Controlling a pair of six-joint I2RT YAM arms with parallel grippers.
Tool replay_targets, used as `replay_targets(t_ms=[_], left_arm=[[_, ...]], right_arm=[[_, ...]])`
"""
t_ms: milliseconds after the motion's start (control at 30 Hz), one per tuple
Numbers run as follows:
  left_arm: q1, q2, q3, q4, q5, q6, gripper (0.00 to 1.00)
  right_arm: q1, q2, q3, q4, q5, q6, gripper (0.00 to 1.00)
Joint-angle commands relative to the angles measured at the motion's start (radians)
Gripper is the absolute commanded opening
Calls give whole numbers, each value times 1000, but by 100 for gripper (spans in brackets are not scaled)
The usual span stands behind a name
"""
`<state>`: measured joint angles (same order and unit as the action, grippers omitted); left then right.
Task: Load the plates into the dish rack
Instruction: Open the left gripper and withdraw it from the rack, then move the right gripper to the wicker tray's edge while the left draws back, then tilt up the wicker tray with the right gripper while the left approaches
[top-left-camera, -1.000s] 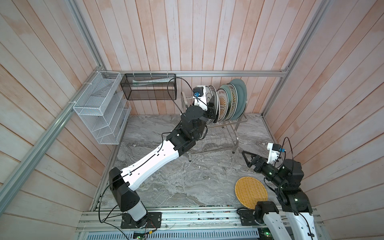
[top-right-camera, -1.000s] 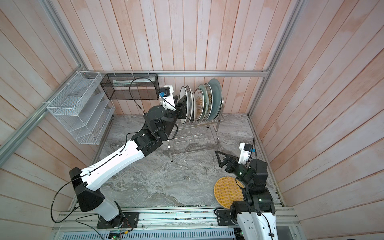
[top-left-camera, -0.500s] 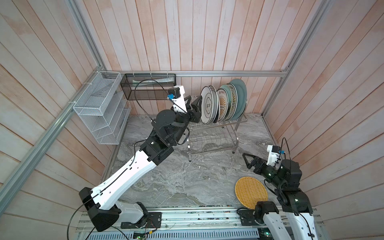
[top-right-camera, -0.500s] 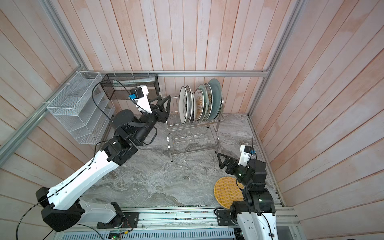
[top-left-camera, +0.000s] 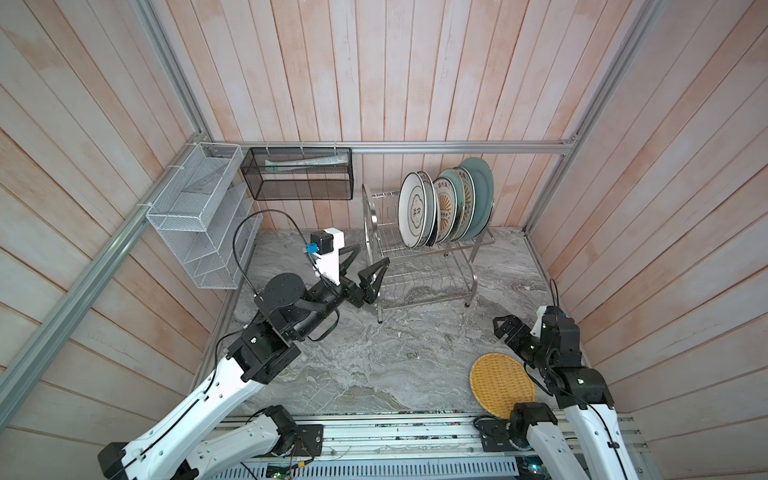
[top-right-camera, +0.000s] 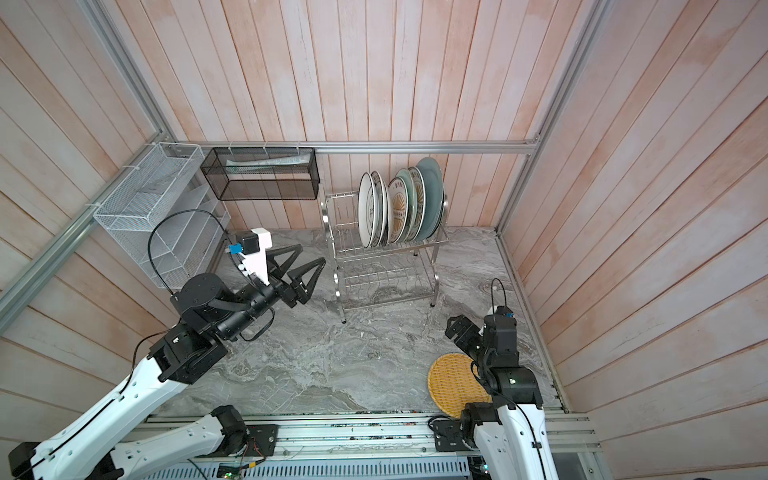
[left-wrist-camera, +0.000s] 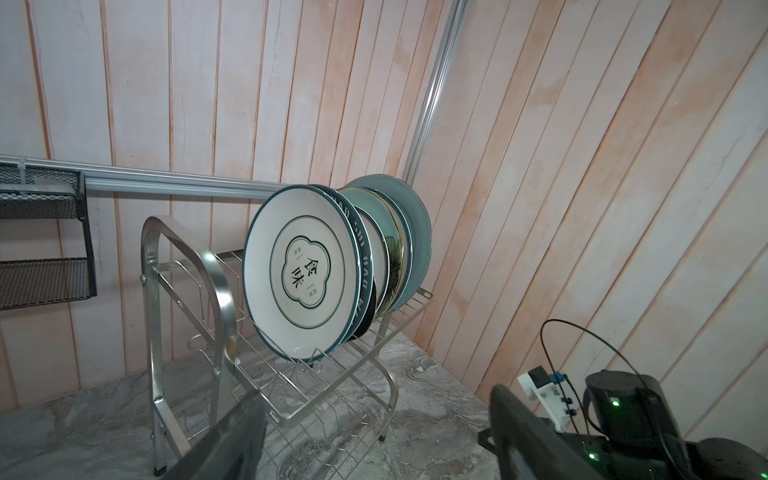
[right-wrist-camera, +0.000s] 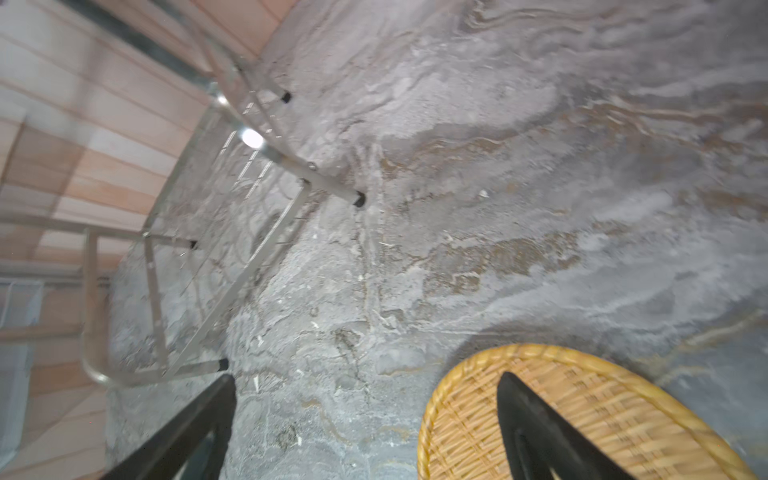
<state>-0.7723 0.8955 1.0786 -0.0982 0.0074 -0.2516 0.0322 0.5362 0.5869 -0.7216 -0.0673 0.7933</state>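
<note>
Found woven plate (top-left-camera: 502, 384) flat on counter (top-left-camera: 374, 357), just beneath right jaws — wide, empty. Noted left jaws wide, empty, by rack (top-right-camera: 384, 270) — well apart. Judged right arm (top-left-camera: 559, 345) nearer.

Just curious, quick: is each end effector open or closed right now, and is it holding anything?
Left end effector: open, holding nothing.
Right end effector: open, holding nothing.

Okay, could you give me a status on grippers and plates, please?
Left gripper open, empty, beside dish rack. Right gripper open near yellow woven plate on table. Nothing blocking.
</note>
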Motion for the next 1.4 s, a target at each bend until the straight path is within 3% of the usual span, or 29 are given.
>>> replay_targets(t_ms=[0, 233, 367, 500, 633, 767, 967, 1233, 1367], left_arm=[[5, -53, -85, -60, 100, -9, 89], [6, -152, -301, -2, 150, -104, 94], [6, -153, -362, 30, 185, -138, 100], [7, -145, -391, 52, 204, -149, 100], [7, -146, -396, 56, 202, -156, 100], [10, -153, -402, 60, 186, -152, 100], [13, -145, -404, 61, 172, -158, 100], [13, -111, -393, 82, 149, -185, 100], [13, -93, -394, 86, 136, -199, 100]], right_arm=[[-2, 22, -45, -136, 161, 175, 98], [-89, 70, -97, -153, 269, 325, 98], [-277, 83, -168, -62, 189, 271, 98], [-472, 78, -240, 20, 35, 164, 98], [-502, 77, -259, 11, -22, 140, 98], [-501, 75, -321, 52, -172, 159, 98], [-425, 37, -353, 69, -270, 221, 98], [58, 99, -387, 288, -154, 540, 98], [143, 235, -330, 361, -80, 472, 98]])
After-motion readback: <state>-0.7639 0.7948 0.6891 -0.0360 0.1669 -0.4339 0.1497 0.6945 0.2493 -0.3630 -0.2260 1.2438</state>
